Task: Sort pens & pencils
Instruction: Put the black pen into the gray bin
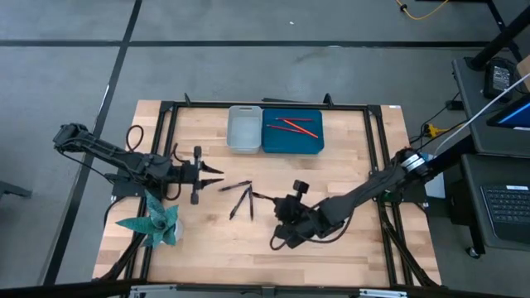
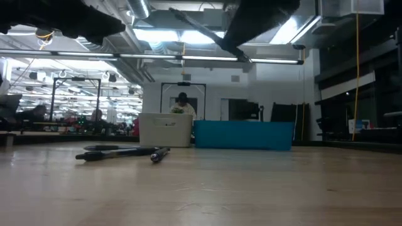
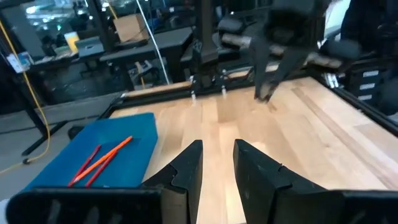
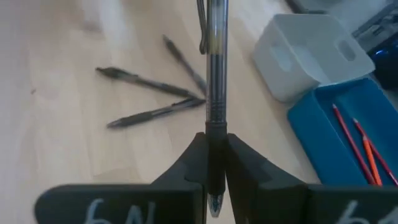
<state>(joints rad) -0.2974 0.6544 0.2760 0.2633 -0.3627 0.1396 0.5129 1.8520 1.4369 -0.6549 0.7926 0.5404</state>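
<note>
The right gripper (image 4: 212, 163) hangs above the front middle of the wooden table (image 1: 348, 248), its two fingers clamped on one black pen (image 4: 215, 74) that runs straight out between them. The other pens (image 1: 240, 197) lie loose on the table near its centre, just ahead of that gripper: three dark sticks fanned out so that their ends meet near one point, as the right wrist view shows them (image 4: 155, 99), and low across the boards in the low view (image 2: 122, 152). The pencils (image 1: 296, 126) lie together inside the blue tray (image 1: 273, 145) at the table's far edge; from the left wrist view they look like two or three red-orange sticks (image 3: 99, 162), though the exact count is hard to read. Touching the tray's left side stands a white bin (image 1: 243, 129), and no pen shows inside it. The left gripper (image 1: 217, 172) hovers left of the loose pens, pointing toward them, its fingers (image 3: 186, 171) parted with nothing between them
</note>
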